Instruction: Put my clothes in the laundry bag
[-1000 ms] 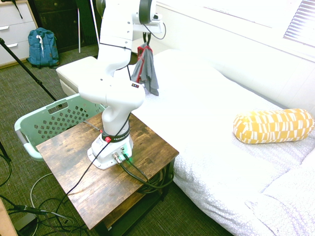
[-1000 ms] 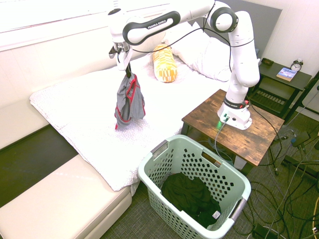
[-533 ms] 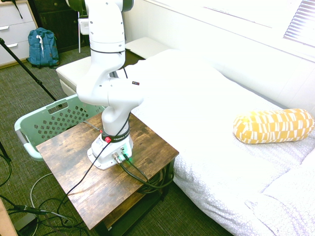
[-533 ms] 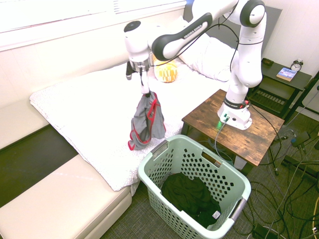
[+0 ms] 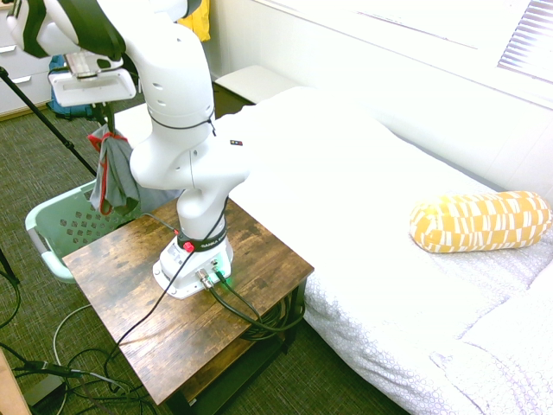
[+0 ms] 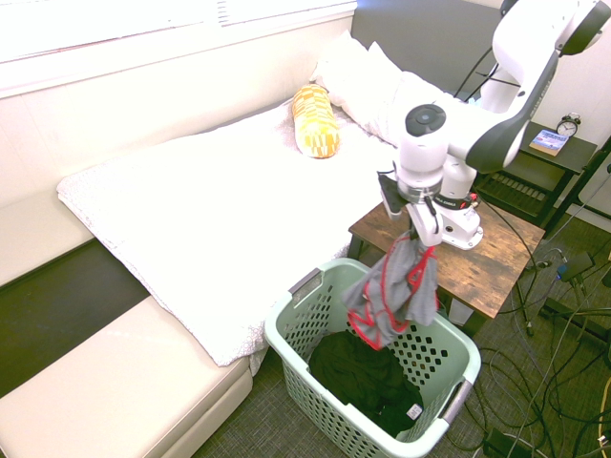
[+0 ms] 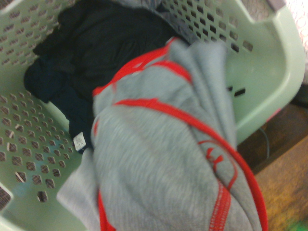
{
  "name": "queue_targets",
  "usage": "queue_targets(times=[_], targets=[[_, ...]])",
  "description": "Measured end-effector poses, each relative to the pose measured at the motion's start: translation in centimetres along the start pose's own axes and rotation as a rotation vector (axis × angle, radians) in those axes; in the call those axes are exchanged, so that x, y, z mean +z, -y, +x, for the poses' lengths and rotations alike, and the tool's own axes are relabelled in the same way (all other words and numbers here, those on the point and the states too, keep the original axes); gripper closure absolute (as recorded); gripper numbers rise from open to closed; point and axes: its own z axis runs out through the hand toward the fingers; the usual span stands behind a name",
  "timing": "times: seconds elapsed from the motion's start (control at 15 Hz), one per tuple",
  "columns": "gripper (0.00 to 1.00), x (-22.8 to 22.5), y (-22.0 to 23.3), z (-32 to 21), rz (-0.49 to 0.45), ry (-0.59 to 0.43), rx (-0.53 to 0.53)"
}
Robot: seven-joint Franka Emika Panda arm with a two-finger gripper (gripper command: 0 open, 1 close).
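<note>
Tool point(image 6: 420, 235) pinched shut on red-trimmed grey garment point(image 6: 393, 294); white tag point(image 7: 79, 141) below, illegible.

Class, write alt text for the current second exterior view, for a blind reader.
A white robot arm's gripper dangles a grey, red-trimmed garment over a mint-green laundry basket holding dark clothes, beside a bed.

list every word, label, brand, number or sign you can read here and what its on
"FRANKA", small, on the black band round the robot's base; the rest is unclear
White tag on the dark clothes: too blurred
Grey garment: red logo, no readable letters
Blue book: too small
Clock: numerals too small
</note>
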Motion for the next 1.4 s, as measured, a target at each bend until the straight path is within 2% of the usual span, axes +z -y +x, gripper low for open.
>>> queue_targets(times=[0.2,0.47,0.53,1.2,1.4], targets=[[1.0,3.4,-3.3,0.0,-0.001,-0.011,0.02],[1.0,3.7,-3.6,0.2,0.001,-0.009,0.023],[0.0,3.7,-3.6,0.2,0.0,-0.008,0.024],[0.0,4.0,-2.7,0.7,-0.019,0.025,0.027],[0.0,3.1,-2.4,2.7,0.005,0.028,0.052]])
